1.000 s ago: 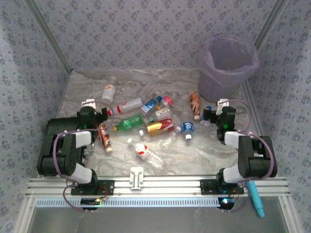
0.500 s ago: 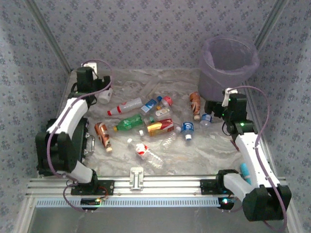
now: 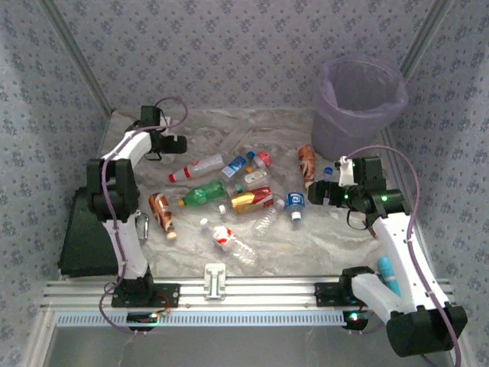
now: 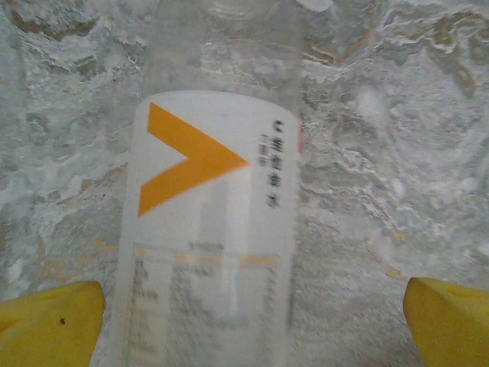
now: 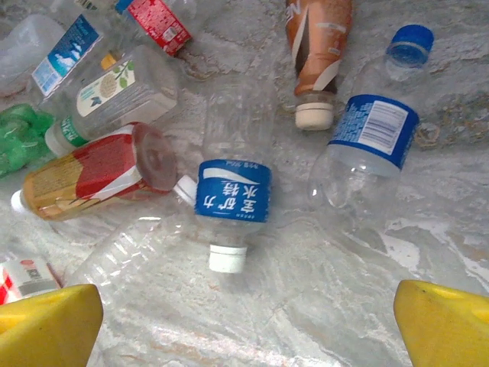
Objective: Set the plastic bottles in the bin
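Several plastic bottles lie scattered mid-table, among them a green one (image 3: 202, 193), a red-and-yellow one (image 3: 252, 200) and an orange-brown one (image 3: 306, 160). My left gripper (image 3: 173, 144) is open at the far left, low over a clear bottle with a white, orange-marked label (image 4: 214, 229). That bottle lies between the yellow fingertips (image 4: 50, 321), nearer the left one. My right gripper (image 3: 317, 191) is open above a blue-labelled, white-capped bottle (image 5: 229, 202), with a blue-capped bottle (image 5: 374, 130) beside it. The lilac-lined bin (image 3: 359, 103) stands at the far right.
A teal pen-like tool (image 3: 387, 274) lies beside the right arm's base. A black box (image 3: 80, 237) sits at the left edge. A crushed clear bottle (image 5: 130, 245) lies near the right gripper's left finger. Patterned walls close in the table.
The left gripper swung farther back and slightly to the right, over the white-labelled bottle. The right gripper moved left and nearer, over the blue-labelled bottles. No bottle has moved.
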### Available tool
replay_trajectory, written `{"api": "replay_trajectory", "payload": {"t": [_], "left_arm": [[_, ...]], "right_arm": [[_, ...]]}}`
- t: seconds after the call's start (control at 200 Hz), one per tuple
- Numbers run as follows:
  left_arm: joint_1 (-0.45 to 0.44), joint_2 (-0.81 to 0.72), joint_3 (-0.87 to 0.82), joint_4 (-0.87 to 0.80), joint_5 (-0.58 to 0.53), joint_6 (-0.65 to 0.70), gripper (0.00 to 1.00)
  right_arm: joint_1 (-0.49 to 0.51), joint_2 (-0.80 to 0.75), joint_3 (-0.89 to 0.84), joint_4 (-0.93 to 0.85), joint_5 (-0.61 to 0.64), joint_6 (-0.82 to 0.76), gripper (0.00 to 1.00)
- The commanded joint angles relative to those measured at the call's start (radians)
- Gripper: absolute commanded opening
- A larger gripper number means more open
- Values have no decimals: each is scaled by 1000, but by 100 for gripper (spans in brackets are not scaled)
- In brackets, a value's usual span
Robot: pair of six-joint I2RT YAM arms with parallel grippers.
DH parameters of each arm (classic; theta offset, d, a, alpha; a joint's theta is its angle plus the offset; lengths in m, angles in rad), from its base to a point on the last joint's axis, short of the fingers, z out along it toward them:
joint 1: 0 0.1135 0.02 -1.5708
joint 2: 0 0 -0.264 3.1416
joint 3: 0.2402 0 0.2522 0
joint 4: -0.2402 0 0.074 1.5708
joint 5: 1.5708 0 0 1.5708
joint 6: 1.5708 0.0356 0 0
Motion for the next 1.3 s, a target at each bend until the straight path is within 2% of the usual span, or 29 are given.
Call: {"api": "replay_trajectory", "payload": {"t": [0.0,0.3,0.475,0.75,0.87,1.049,1.129,1.239,1.294], "left_arm": [[3,27,28,-53,34,-5,98],[-7,37,20,-42,12,-4,69],[-16,-14,-6,-35,11,-4,58],[-66,-274,-164,56,67,-69,54],[-128,-412,-252,101,109,-120,51],[-286,-589,-418,232,146,-207,47],[-357,-654,-510,351,170,-282,42],[-468,-710,-622,517,192,-386,40],[-527,-718,-647,546,176,-398,40]], "right_arm": [[8,-12,36,-41,-36,19,100],[11,-1,70,-44,-42,22,100],[12,-1,103,-58,-68,25,100],[28,34,180,-1,-238,60,96],[77,80,238,78,-295,98,95],[184,229,394,156,-290,145,93],[194,301,441,195,-302,183,94],[197,393,490,255,-337,225,98],[202,434,504,289,-366,243,100]]}}
